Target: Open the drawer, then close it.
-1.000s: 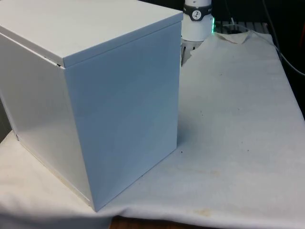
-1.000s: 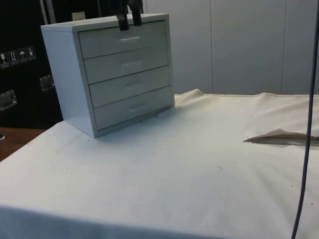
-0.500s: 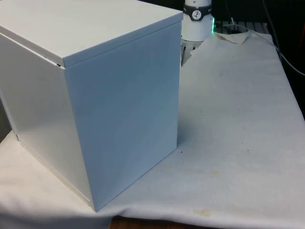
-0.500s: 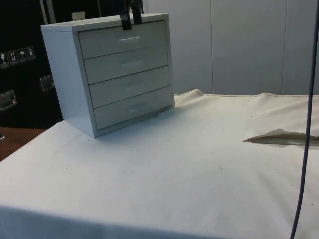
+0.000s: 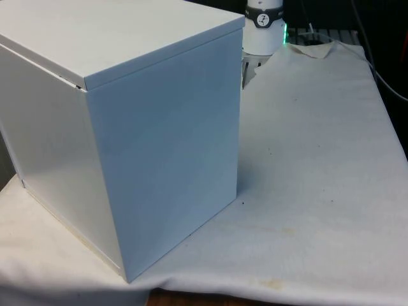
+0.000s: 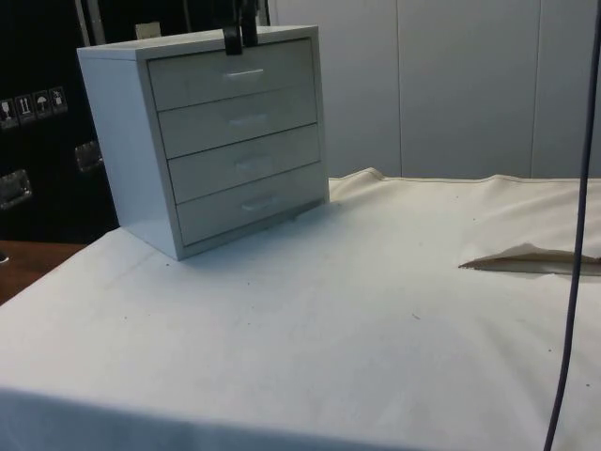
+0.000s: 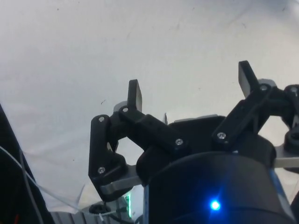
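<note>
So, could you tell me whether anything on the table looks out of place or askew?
The white cloth is rucked up, showing a dark patch of table. The chest of drawers stands upright with every drawer shut.

You can see a chest of drawers [image 6: 216, 141] that looks painted white, smooth and a little shiny, like coated board or metal; you cannot tell which. In the front view its flat back and side [image 5: 127, 140] are plain and smooth, with a soft shine. Each drawer front has a small pale handle [image 6: 244, 73] that looks smooth. The white cloth [image 6: 376, 319] on the table is matt and soft, with little creases and a few small dark specks. Near the front edge it has faint brownish stains [image 5: 274, 282]. The gripper [image 7: 192, 86] is black, hard and matt like plastic, with small shiny metal screws.
</note>
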Action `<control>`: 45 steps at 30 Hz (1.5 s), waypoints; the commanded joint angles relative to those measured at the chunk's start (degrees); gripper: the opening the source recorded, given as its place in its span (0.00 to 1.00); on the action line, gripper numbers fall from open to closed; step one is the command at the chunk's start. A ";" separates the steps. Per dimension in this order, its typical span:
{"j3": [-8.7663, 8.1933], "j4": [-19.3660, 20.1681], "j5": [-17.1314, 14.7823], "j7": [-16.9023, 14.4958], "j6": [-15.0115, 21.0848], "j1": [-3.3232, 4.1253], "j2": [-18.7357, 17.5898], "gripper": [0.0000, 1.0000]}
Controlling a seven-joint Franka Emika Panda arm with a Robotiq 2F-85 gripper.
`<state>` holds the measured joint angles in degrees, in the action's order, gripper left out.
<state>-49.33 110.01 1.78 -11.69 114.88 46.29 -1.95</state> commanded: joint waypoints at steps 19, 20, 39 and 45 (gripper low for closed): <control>-2.35 2.23 0.63 -7.45 0.69 -0.17 2.12 1.00; -2.58 2.86 1.09 -8.25 1.55 -0.29 2.52 1.00; -5.39 7.96 0.40 -17.82 9.17 -0.46 2.23 1.00; -6.02 9.74 0.57 -20.68 11.29 -0.57 2.52 1.00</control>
<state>-55.18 118.95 2.35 -31.34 125.02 45.78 0.11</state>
